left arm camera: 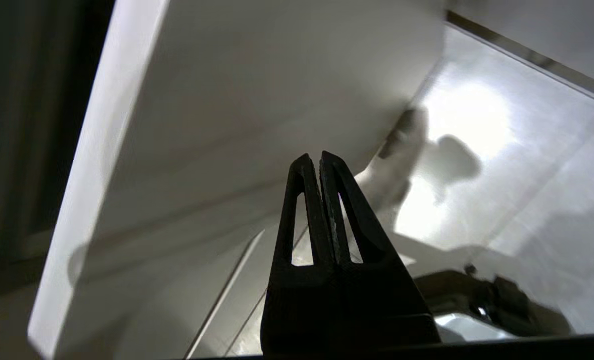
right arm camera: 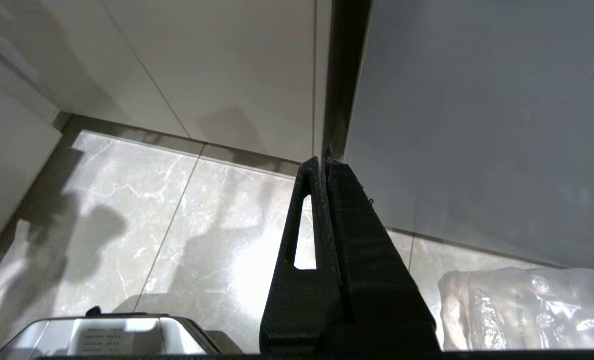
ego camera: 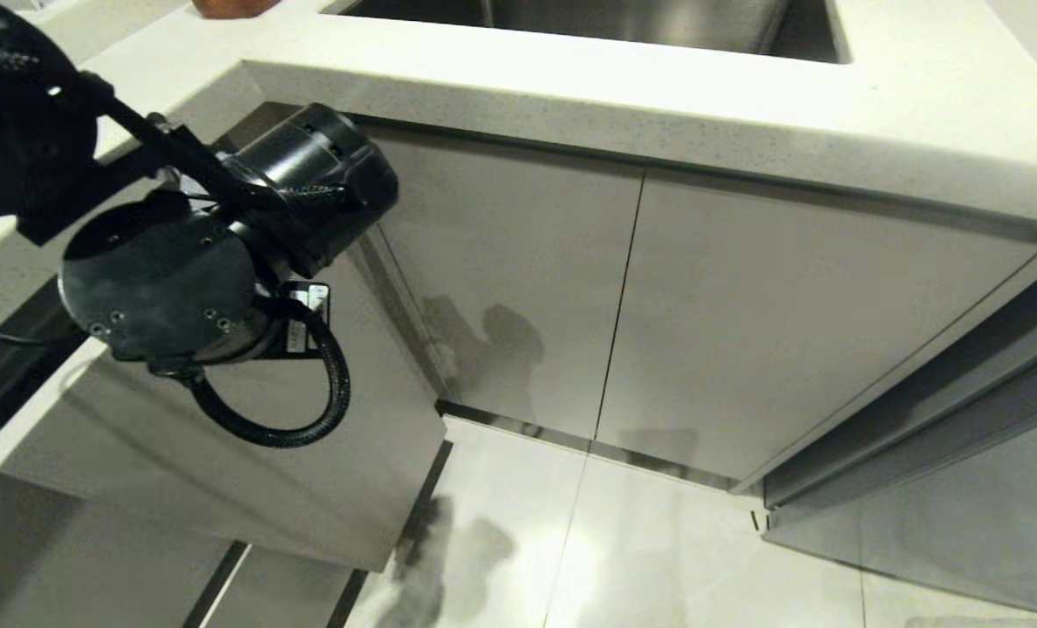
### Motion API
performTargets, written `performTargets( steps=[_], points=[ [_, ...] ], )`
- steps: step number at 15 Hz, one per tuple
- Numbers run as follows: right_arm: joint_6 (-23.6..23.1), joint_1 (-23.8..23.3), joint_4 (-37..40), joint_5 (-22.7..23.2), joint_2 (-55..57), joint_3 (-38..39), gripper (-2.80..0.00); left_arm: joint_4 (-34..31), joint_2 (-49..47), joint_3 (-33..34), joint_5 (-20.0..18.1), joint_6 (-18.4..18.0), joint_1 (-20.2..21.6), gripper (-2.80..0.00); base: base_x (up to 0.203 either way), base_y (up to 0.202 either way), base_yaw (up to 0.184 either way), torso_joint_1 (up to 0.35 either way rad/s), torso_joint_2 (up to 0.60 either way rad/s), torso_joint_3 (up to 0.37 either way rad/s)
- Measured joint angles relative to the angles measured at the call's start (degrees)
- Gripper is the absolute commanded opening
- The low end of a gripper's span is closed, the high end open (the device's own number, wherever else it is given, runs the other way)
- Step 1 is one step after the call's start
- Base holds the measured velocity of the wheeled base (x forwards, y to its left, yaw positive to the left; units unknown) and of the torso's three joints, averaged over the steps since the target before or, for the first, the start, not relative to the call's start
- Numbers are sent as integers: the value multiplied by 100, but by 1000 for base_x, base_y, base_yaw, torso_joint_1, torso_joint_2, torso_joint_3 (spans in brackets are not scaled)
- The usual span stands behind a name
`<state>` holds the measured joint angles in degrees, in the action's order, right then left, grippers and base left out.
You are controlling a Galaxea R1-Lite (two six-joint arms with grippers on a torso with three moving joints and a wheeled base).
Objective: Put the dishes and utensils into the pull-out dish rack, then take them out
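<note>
Closed and empty, the left gripper hangs beside the pale drawer front, seemingly placed to move it; right gripper idles closed above the floor.

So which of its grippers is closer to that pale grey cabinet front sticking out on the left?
Left. The left gripper, shut and empty, hangs just in front of the pulled-out cabinet front. The right gripper, also shut, points down at the floor tiles, off to the side.
</note>
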<state>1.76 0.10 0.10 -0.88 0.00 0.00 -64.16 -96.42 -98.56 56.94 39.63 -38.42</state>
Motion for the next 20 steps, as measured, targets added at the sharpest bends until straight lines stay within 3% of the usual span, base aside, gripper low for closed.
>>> performTargets(
  steps=[2,4,10,14,17,20],
  points=[
    [0,-10,0,2,0,0,-280,-5,93,61,16,2,203,-280,0,0,0,0,0,0],
    [0,-2,0,0,0,0,-280,24,158,112,4,5,153,-280,0,0,0,0,0,0],
    [0,-6,-2,0,0,0,-280,151,588,-280,-129,-126,-649,-280,0,0,0,0,0,0],
    [0,-5,0,0,0,0,-280,164,1467,-908,-176,-773,-739,-280,0,0,0,0,0,0],
    [0,-5,-2,0,0,0,-280,302,2360,-1148,-728,-1612,-124,-280,0,0,0,0,0,0],
    [0,-5,0,0,0,0,-280,365,3375,-1062,-2227,-2359,1261,-280,0,0,0,0,0,0]
  ],
)
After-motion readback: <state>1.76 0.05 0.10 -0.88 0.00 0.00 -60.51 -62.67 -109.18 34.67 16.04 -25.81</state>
